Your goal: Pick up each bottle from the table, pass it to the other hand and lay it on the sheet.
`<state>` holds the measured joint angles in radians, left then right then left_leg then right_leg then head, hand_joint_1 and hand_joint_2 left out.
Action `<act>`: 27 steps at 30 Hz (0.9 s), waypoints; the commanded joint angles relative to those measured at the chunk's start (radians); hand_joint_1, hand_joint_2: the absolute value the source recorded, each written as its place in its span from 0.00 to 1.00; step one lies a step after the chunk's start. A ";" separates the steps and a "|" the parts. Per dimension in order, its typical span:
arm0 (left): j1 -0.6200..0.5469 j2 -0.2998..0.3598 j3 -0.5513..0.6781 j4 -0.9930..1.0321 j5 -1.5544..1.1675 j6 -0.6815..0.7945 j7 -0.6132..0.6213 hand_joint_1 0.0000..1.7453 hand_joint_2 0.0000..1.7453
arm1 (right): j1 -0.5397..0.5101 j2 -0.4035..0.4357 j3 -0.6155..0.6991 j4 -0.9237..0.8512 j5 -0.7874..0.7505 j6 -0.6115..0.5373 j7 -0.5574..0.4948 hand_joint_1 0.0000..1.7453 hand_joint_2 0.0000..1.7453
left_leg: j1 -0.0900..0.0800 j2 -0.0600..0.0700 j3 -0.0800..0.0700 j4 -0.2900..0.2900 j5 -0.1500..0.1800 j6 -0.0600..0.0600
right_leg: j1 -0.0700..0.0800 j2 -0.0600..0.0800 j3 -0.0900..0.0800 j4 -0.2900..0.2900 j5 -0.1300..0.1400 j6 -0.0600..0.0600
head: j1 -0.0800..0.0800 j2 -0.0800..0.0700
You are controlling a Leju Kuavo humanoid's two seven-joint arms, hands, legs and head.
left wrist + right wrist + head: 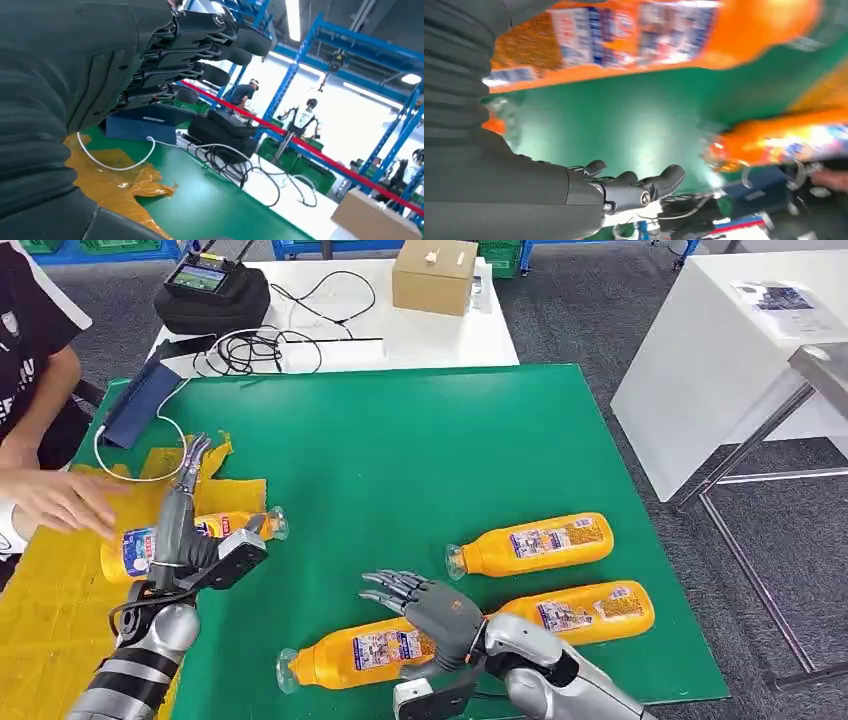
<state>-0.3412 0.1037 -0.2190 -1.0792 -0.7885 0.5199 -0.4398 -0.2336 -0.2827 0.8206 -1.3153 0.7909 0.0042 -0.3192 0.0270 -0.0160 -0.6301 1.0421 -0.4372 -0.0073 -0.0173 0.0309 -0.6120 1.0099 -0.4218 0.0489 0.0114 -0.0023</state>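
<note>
Bottle (365, 652) nearest the table's (420, 450) near edge is being approached by the right hand (425, 605), fingers spread, empty; a fully open hand is being called for.

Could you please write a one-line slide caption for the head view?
Right robot hand hovers open over an orange bottle on the green table; another bottle lies on the yellow sheet.

**Silver arms, dark grey hands**

Here's the left arm (150, 655): polished silver segments ringed with dark bands, a thin black cable looping at the wrist, a black camera block bolted on. The right arm (545, 665) shows smooth silver shells. The left hand (165, 55) and right hand (435, 610) wear grey ribbed covers, darker jointed fingers with small round screws.
</note>
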 commanded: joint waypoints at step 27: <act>0.088 -0.071 0.041 -0.104 0.034 -0.009 0.034 0.00 1.00 | -0.071 -0.002 0.110 0.089 0.276 -0.098 0.330 0.00 1.00 | -0.001 0.004 0.007 -0.003 -0.001 0.002 | 0.001 -0.001 0.006 -0.003 0.000 -0.002 | 0.000 0.000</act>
<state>-0.2733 0.0568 -0.2121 -1.1509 -0.7660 0.5131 -0.4185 -0.2826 -0.3715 0.9209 -1.3432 0.9927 -0.0618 -0.0743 0.0273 -0.0159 -0.6304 1.0421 -0.4372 -0.0074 -0.0171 0.0309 -0.6121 1.0100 -0.4218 0.0490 0.0111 -0.0023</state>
